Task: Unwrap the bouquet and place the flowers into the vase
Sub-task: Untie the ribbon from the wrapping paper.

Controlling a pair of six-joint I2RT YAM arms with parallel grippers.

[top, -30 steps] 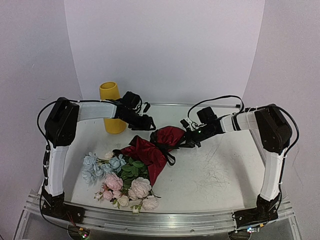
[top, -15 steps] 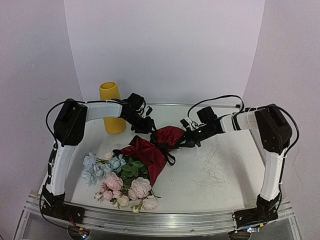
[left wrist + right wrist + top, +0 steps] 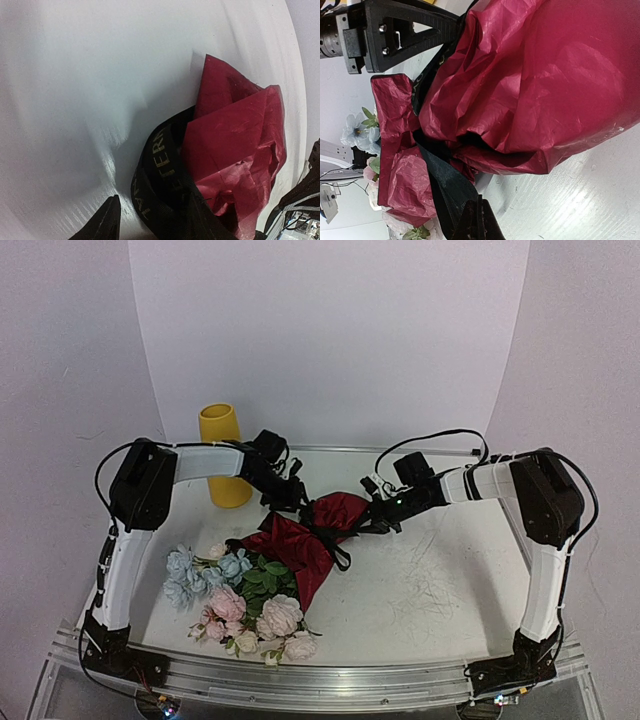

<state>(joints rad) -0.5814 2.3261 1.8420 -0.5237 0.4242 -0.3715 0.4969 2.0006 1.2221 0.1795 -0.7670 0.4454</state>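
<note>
The bouquet lies in the middle of the table. Its dark red paper [image 3: 322, 528] is bound by a black ribbon [image 3: 338, 540], and the flowers [image 3: 240, 595], pink, pale blue and cream, fan out toward the near left. In the left wrist view, a loop of the ribbon [image 3: 160, 170] with gold lettering sits between the parted fingers of my left gripper [image 3: 155, 215], next to the paper [image 3: 235, 145]. My left gripper [image 3: 290, 498] is at the far side of the wrap's middle. My right gripper [image 3: 480, 212], at the wrap's right end [image 3: 373, 520], is shut on a ribbon tail [image 3: 447, 182]. The yellow vase [image 3: 223, 452] stands upright at the back left.
The white backdrop wall [image 3: 330, 340] rises just behind the vase and both arms. A metal rail [image 3: 320, 680] runs along the near table edge. The right half of the table [image 3: 450, 570] is scuffed white board.
My left gripper's jaws have narrowed around the ribbon loop, and the left arm's elbow has swung to the right. The right arm and the bouquet have stayed still.
</note>
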